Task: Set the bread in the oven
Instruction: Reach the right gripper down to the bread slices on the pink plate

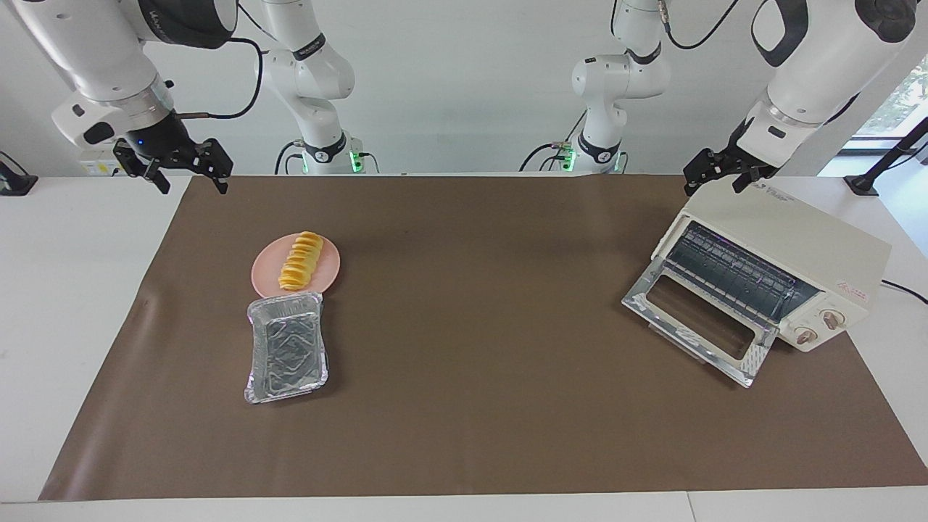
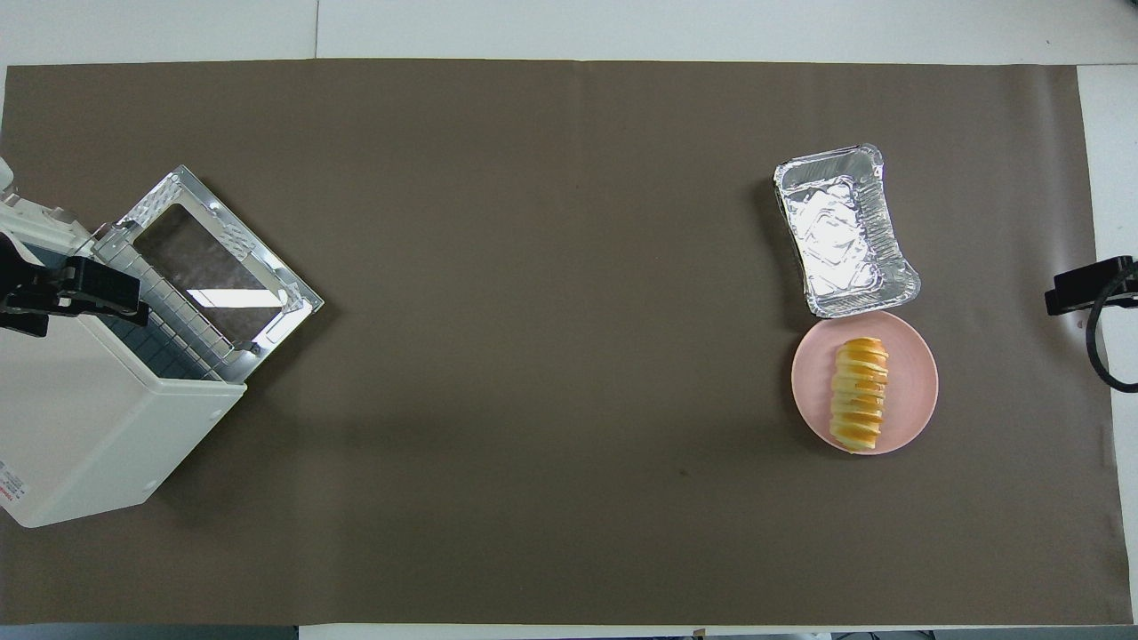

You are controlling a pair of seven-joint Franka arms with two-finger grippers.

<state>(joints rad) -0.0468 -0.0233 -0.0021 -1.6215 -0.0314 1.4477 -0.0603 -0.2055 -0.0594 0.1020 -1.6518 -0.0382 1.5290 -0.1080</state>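
Observation:
The bread (image 1: 301, 261) is a golden ridged loaf lying on a pink plate (image 1: 330, 274) toward the right arm's end; it also shows in the overhead view (image 2: 860, 394). The cream-white oven (image 1: 790, 232) stands at the left arm's end with its glass door (image 1: 696, 319) dropped open and the wire rack showing; it also shows in the overhead view (image 2: 98, 427). My left gripper (image 1: 714, 181) hangs open and empty over the oven's top. My right gripper (image 1: 190, 177) hangs open and empty over the mat's short end beside the plate, apart from the bread.
A silver foil tray (image 1: 285, 348) lies empty, touching the plate's edge, farther from the robots than the plate. A brown mat (image 1: 471, 326) covers the table. The oven's two knobs (image 1: 819, 326) sit beside the door opening.

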